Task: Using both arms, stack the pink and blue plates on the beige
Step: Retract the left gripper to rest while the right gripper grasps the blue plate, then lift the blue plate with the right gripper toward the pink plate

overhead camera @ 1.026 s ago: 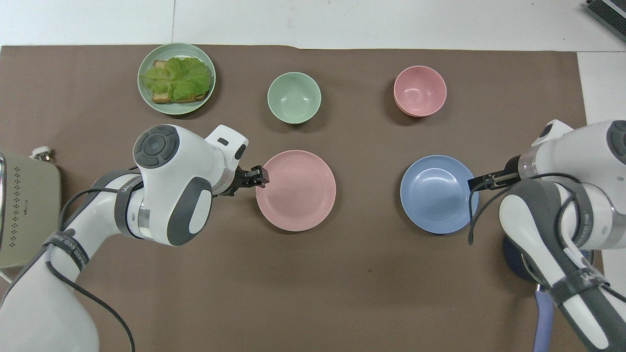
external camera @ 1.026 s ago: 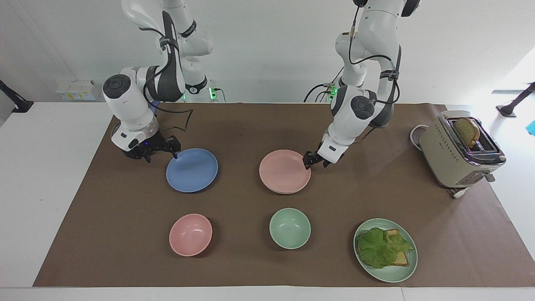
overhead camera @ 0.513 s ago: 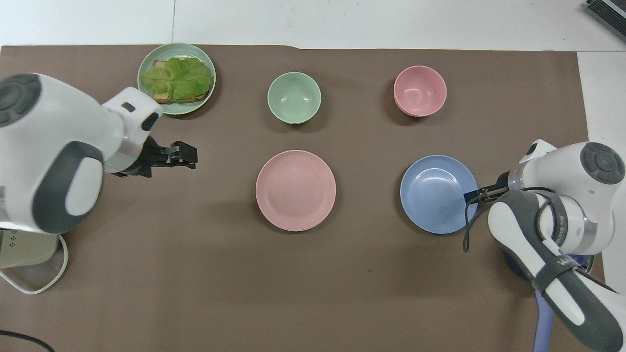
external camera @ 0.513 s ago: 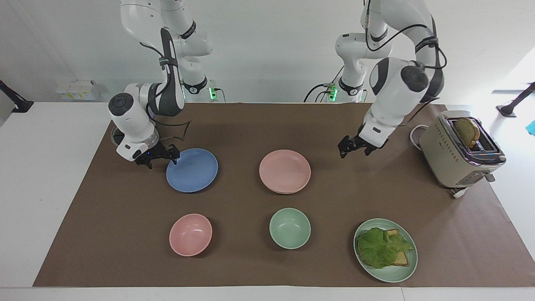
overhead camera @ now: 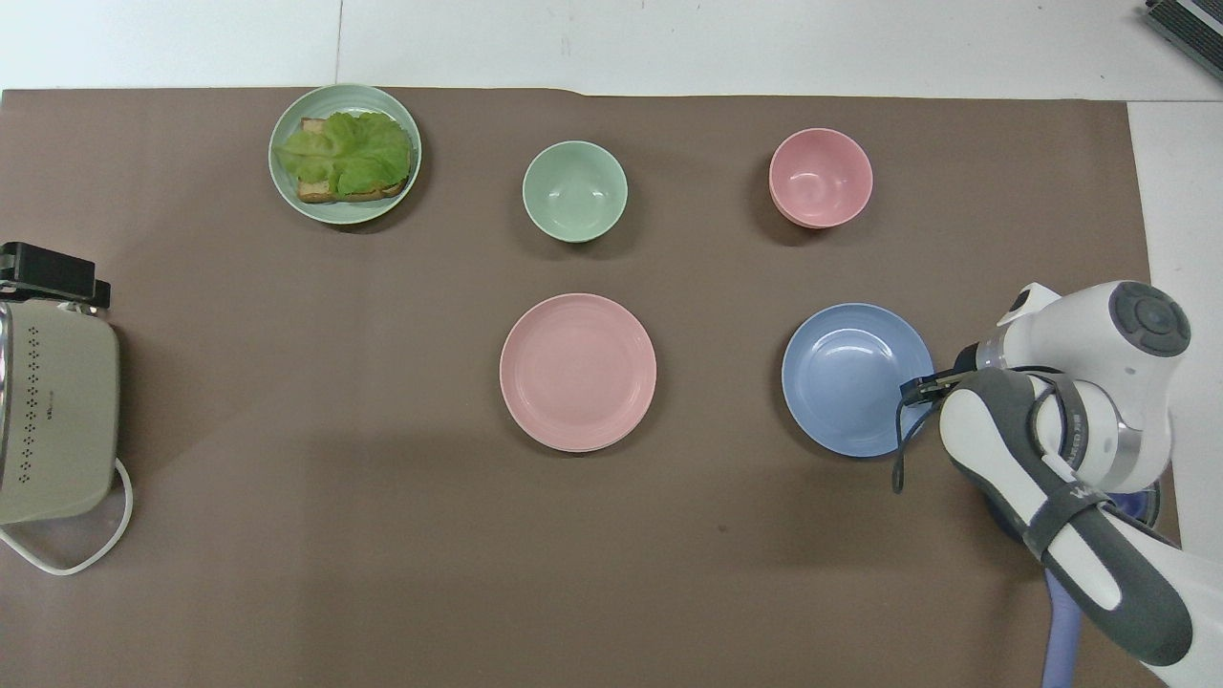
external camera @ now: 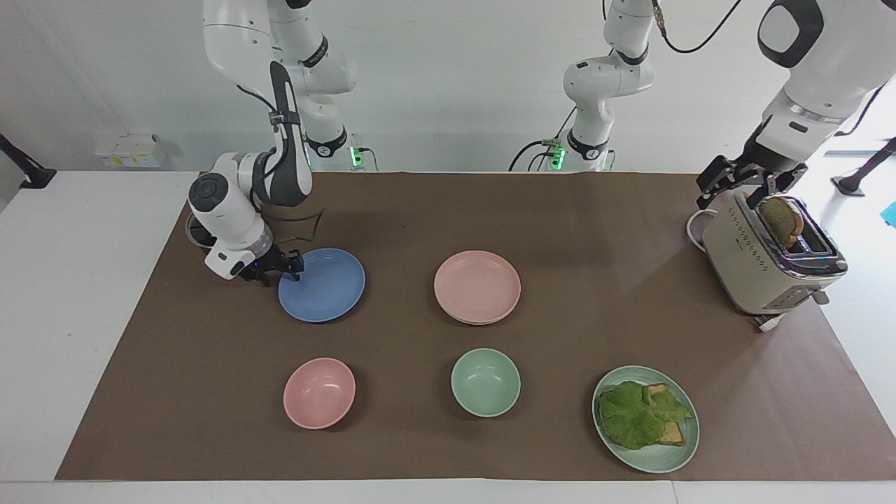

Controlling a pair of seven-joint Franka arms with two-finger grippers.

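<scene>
The brown mat covers most of the table. On it, in the middle of the facing view, sits the pink plate. A pale rim peeks out under its lower edge. That is likely the beige plate, so pink looks already stacked.

The blue plate lies flat on the mat beside it, toward the right arm's end and apart from the stack. It looks hard, light and smooth, so it could slip out of a weak pinch. It may chip if it is dropped. Its low rim is the only good place to grab, since the flat bottom hugs the mat.

The left gripper hangs in the upper part of the view, over the toaster. Its jaws are spread and hold nothing. That arm is still moving. The right gripper is low at the blue plate's rim, on the side nearest the robots. It has not pinched the rim yet.

A second ago the left gripper was down at the pink plate's rim. Now it has let go and swung far away to the toaster. The right gripper has come down to the blue rim. Neither plate has moved.
</scene>
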